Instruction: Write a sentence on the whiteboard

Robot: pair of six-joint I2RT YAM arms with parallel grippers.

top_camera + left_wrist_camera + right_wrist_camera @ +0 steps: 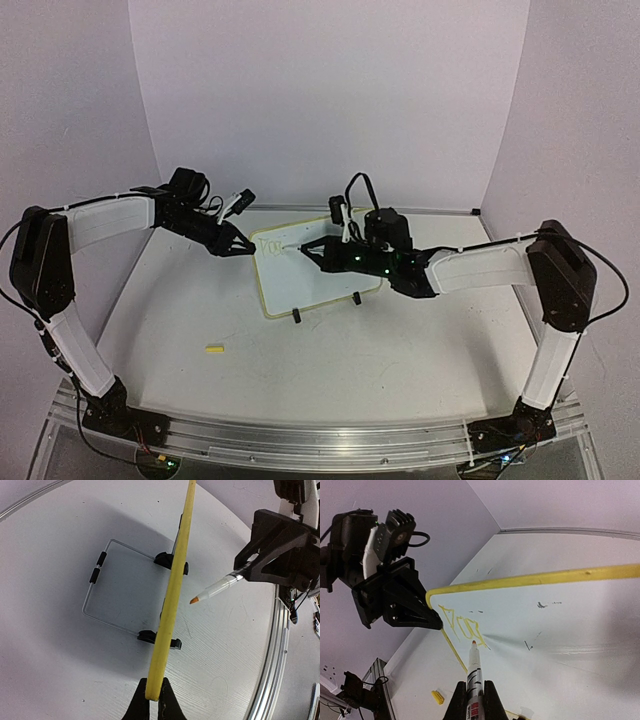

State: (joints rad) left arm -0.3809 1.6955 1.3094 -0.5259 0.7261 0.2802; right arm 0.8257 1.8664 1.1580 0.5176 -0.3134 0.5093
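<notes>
Whiteboard [310, 275] with yellow rim propped leaning on the surface [400, 350], a few faint yellowish letters [462, 625] top-left, my left hand [240, 247] pinching that corner, my right hand [308, 250] pinching a marker [474, 667], tip near the letters

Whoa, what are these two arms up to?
They're writing on a small whiteboard. The left gripper pinches the board's edge to steady it, while the right gripper holds a marker pointed at its face. Only a few letters sit near one corner, and the marker's tip looks just off the surface.
</notes>
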